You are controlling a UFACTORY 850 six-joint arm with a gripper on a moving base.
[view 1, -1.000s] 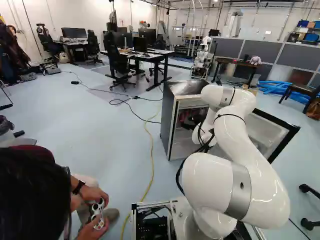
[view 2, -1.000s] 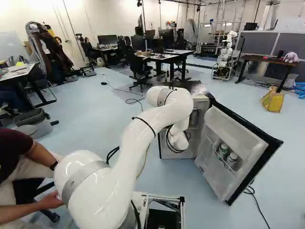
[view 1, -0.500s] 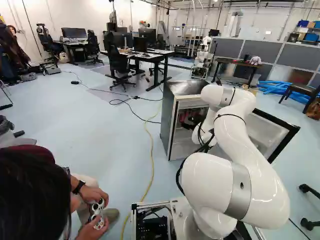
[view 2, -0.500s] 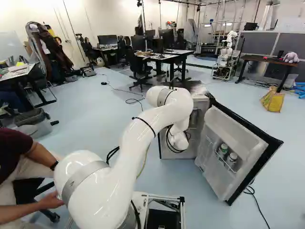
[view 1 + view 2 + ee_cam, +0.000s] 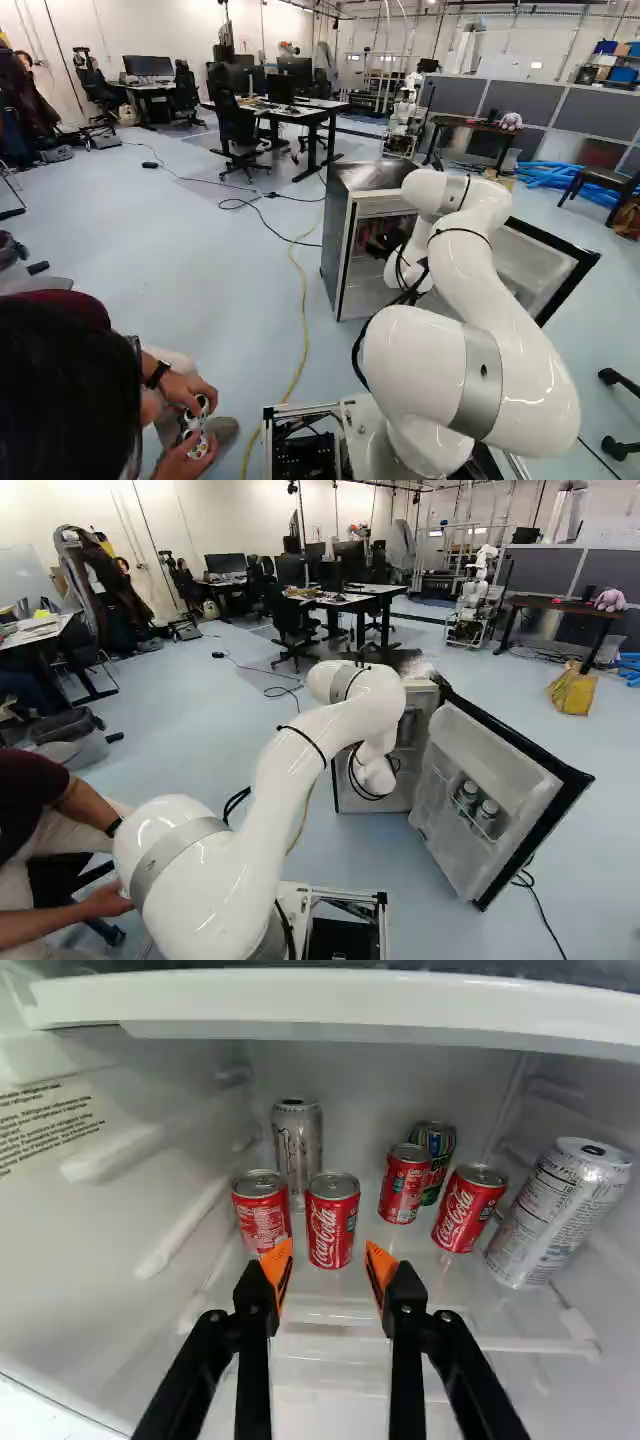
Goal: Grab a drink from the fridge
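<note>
The black two-fingered hand [image 5: 382, 244] is spread wide inside the white-lined fridge [image 5: 336, 240], a small red metal can [image 5: 331, 1224] just ahead of its gap. Four such red cans, two taller silver cans [image 5: 297, 1145] and one dark green can [image 5: 440, 1144] stand there; the open door [image 5: 490, 750] carries two bottles [image 5: 467, 797].

Seven cans [image 5: 405, 1190] stand on the shelf [image 5: 330, 1285] in the fridge [image 5: 338, 240], one can [image 5: 297, 1145] behind a side-by-side pair [image 5: 332, 1225], four others [image 5: 560, 1210] beside, and two probable bottles [image 5: 467, 795] in the door [image 5: 500, 750] rack [image 5: 480, 830].
</note>
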